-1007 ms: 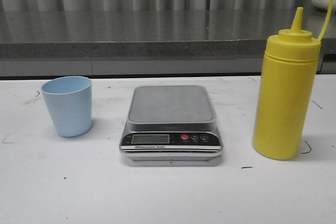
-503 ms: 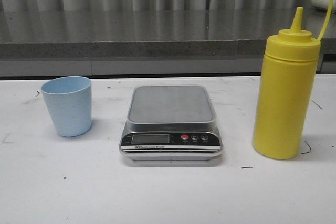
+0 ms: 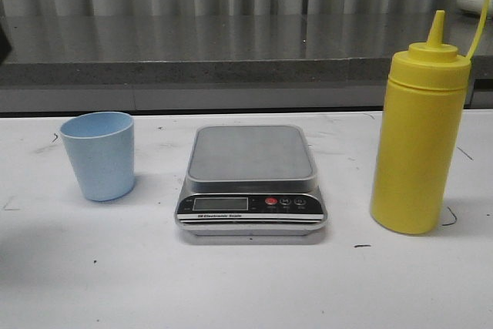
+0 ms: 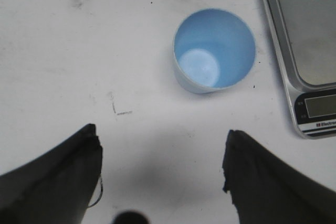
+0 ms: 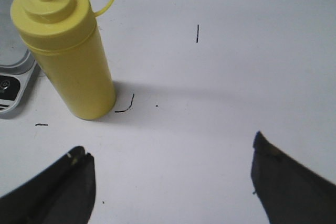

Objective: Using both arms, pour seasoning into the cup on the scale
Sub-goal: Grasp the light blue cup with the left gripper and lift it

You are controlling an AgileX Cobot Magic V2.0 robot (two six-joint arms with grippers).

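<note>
The pale blue cup point(image 3: 98, 155) stands upright and empty on the white table, left of the scale point(image 3: 251, 179). The yellow seasoning bottle point(image 3: 418, 132) stands upright to the scale's right, its cap strap sticking up. The scale's platform is bare. Only the edge of my left gripper shows in the front view. In the left wrist view my left gripper point(image 4: 161, 145) is open and empty, above the table short of the cup point(image 4: 214, 51), with the scale point(image 4: 306, 51) at the side. In the right wrist view my right gripper point(image 5: 170, 153) is open and empty, apart from the bottle point(image 5: 65, 51).
A grey stone ledge point(image 3: 231, 55) runs along the back of the table. Small black pen marks dot the white table top point(image 3: 231, 283). A dark edge point(image 3: 3, 40) shows at the far left of the front view.
A dark edge has come into the far left of the front view and a faint shadow falls on the table's front left. The cup, scale and bottle have not moved.
</note>
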